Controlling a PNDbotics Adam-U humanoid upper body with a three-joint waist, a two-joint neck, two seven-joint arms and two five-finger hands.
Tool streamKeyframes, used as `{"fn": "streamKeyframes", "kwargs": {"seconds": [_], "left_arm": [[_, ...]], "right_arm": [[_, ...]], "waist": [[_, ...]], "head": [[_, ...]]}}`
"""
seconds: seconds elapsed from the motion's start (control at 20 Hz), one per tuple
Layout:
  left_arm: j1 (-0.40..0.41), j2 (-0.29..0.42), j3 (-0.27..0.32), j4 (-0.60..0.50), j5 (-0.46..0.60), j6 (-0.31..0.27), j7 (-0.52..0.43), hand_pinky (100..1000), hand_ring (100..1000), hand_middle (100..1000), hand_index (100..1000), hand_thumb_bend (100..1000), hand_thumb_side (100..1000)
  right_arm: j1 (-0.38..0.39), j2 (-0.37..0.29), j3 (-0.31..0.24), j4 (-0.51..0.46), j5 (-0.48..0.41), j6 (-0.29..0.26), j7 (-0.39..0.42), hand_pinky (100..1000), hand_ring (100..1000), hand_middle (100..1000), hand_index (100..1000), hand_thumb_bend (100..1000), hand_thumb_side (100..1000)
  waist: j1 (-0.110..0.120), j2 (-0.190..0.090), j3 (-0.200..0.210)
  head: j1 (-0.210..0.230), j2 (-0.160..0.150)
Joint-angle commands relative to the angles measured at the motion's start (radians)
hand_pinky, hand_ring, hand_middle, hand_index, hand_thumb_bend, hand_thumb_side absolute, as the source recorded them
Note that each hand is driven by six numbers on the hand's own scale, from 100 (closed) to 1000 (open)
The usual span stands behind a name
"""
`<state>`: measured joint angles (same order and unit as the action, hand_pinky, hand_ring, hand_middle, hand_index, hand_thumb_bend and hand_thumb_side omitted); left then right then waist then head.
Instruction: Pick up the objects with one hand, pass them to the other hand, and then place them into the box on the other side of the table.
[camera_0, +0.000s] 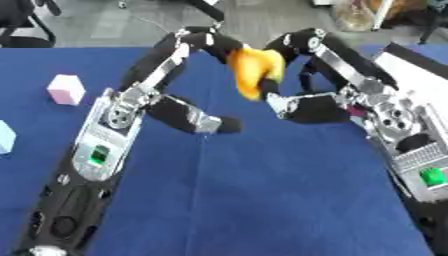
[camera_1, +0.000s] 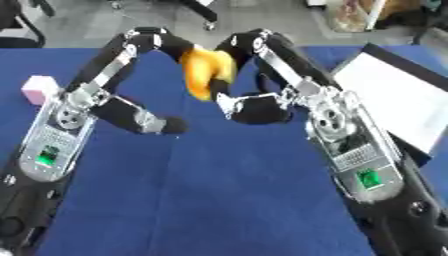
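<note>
Head stereo pair, looking steeply down at the blue surface (camera_0: 262, 200).
Both eyes sit close above the forearms and share nearly everything; the right eye shows more of the white box (camera_1: 398, 95), the left eye more of the surface's left side.

A blue cloth (camera_0: 262, 200) covers the table from edge to edge. Beyond its far edge lies a grey floor (camera_0: 114, 25), evenly lit. At the far left stands a black chair (camera_0: 22, 22) with its legs on that floor. A dark chair base with castors (camera_1: 197, 12) shows at the top middle. At the far right a clear bag (camera_0: 359, 15) with something orange-brown in it sits on the floor.
</note>
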<state>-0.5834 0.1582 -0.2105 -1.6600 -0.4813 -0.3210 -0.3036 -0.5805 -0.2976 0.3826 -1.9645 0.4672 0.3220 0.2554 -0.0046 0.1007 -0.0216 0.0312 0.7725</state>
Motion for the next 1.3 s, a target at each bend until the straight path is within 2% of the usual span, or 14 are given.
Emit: {"fn": "streamKeyframes", "kwargs": {"seconds": [0.05, 0.35, 0.6, 0.75, 0.9, 1.1, 1.3], "left_arm": [[-0.019, 0.012, 0.022, 0.009, -0.031, 0.013, 0.046, 710, 627, 702, 796, 767, 587], [-0.012, 0.024, 0.077, 0.071, -0.057, 0.049, 0.143, 700, 629, 703, 789, 742, 588], [0.018, 0.042, 0.132, 0.122, -0.030, 0.079, 0.241, 690, 620, 696, 782, 715, 575], [0.056, 0.057, 0.162, 0.106, -0.011, 0.089, 0.284, 687, 615, 692, 779, 699, 570], [0.103, 0.072, 0.185, 0.066, 0.008, 0.097, 0.317, 683, 605, 685, 773, 679, 573], [0.197, 0.095, 0.200, -0.041, 0.043, 0.103, 0.339, 682, 601, 680, 770, 676, 574], [0.268, 0.088, 0.212, -0.121, 0.059, 0.115, 0.344, 681, 600, 678, 768, 674, 574]], "right_arm": [[-0.013, -0.022, -0.021, -0.033, -0.022, 0.000, -0.017, 209, 629, 294, 315, 100, 100], [-0.007, -0.043, -0.054, -0.036, -0.098, -0.015, -0.063, 226, 638, 306, 307, 100, 100], [0.004, -0.084, -0.125, -0.036, -0.105, -0.041, -0.129, 241, 639, 311, 305, 100, 100], [0.021, -0.125, -0.173, -0.036, -0.099, -0.027, -0.179, 246, 639, 312, 306, 100, 100], [0.044, -0.171, -0.217, -0.031, -0.086, 0.014, -0.227, 273, 653, 318, 309, 100, 100], [0.064, -0.249, -0.275, 0.075, -0.062, 0.077, -0.277, 304, 670, 326, 311, 100, 100], [0.043, -0.297, -0.296, 0.260, -0.075, 0.078, -0.312, 325, 682, 335, 317, 100, 100]], "waist": [[-0.012, 0.000, -0.003], [-0.016, -0.002, -0.012], [-0.015, 0.001, -0.016], [-0.012, 0.005, -0.013], [-0.007, 0.009, -0.008], [-0.001, 0.012, 0.005], [0.002, 0.014, 0.018]], "head": [[-0.007, -0.003], [-0.013, -0.003], [-0.032, -0.003], [-0.055, -0.003], [-0.087, -0.003], [-0.161, -0.003], [-0.214, -0.003]]}}
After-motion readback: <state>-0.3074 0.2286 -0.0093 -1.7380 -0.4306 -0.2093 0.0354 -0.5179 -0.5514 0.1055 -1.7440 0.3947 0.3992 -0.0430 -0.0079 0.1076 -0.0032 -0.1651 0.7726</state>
